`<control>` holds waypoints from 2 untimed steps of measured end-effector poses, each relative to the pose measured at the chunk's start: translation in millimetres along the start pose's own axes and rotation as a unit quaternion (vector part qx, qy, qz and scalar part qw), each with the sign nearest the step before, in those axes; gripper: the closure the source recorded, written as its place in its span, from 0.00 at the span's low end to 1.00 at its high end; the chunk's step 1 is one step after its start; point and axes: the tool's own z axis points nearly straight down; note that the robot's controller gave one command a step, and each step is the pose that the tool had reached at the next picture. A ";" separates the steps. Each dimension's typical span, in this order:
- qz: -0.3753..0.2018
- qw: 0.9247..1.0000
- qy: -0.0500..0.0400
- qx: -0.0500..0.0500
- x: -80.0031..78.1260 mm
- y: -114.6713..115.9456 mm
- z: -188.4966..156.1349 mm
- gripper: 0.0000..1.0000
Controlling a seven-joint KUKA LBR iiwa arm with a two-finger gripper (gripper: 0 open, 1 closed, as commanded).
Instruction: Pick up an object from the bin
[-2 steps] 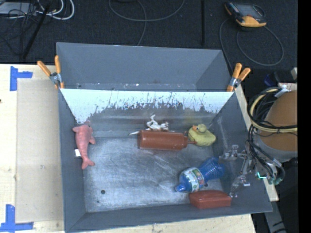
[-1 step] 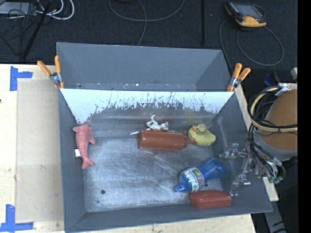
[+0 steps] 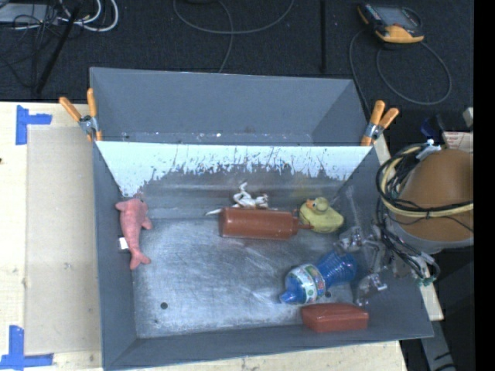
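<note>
Pink rubber dolphin point(image 3: 134, 230) is seen by the left wall of the grey metal bin point(image 3: 232, 114); a brown oblong bar point(image 3: 259, 224) and a yellow rubber duck point(image 3: 321, 216) are set mid-bin. A blue ribbed plastic bottle point(image 3: 319, 277) is laid lower right. Just beside its ribbed end the claw point(image 3: 363, 263) is seen; whether it is released or clenched cannot be told.

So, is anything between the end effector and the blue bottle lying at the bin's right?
Nothing visible. The end effector sits right beside the blue bottle; the red block lies just below and the yellow duck above, both off that line.
</note>
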 end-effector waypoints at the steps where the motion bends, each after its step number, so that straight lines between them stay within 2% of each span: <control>1: -0.019 1.000 0.006 -0.004 2.9 1.4 11.1 0.00; 2: -0.104 0.994 0.015 -0.009 -14.6 -0.6 8.5 0.00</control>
